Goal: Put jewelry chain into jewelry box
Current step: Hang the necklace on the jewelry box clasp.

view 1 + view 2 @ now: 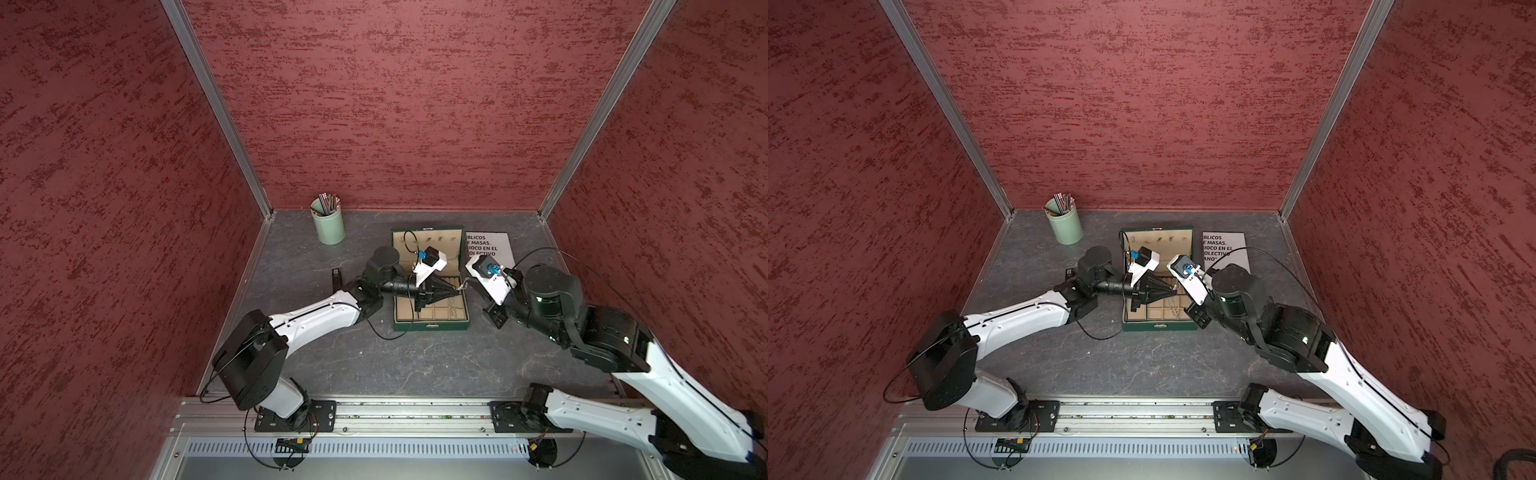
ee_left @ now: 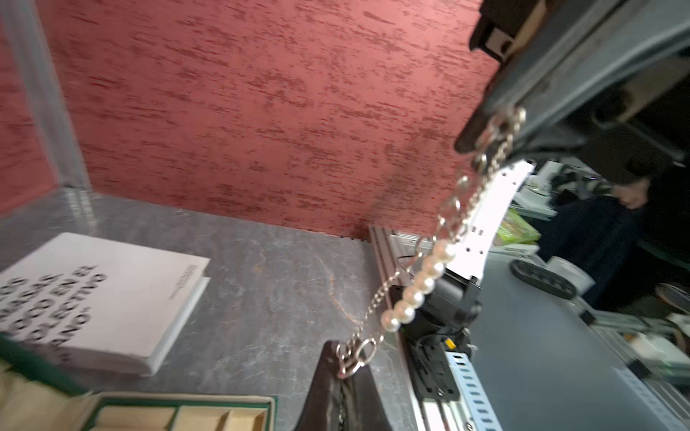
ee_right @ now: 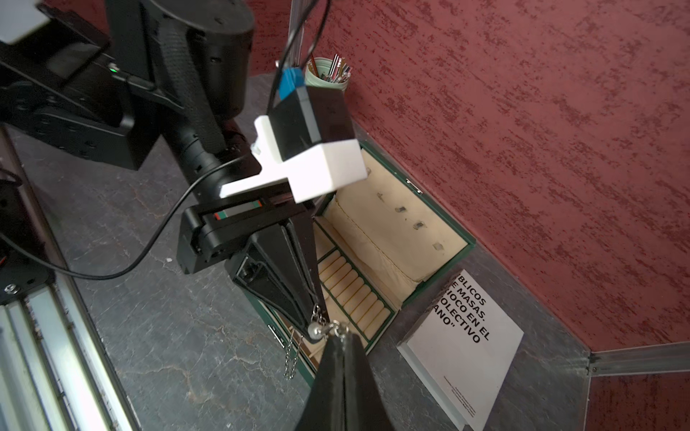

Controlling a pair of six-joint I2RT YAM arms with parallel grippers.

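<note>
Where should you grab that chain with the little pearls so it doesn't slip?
Pinch the jewelry chain by the end links, not the round pearls, which would likely roll out. It's limp, so come in from each end, as the left gripper and right gripper do.

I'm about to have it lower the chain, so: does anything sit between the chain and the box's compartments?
Nothing visible does. The jewelry box has its lid open, and the jewelry chain is strung between the shut left gripper and right gripper above the box, a loose end dangling over the square compartments.
</note>
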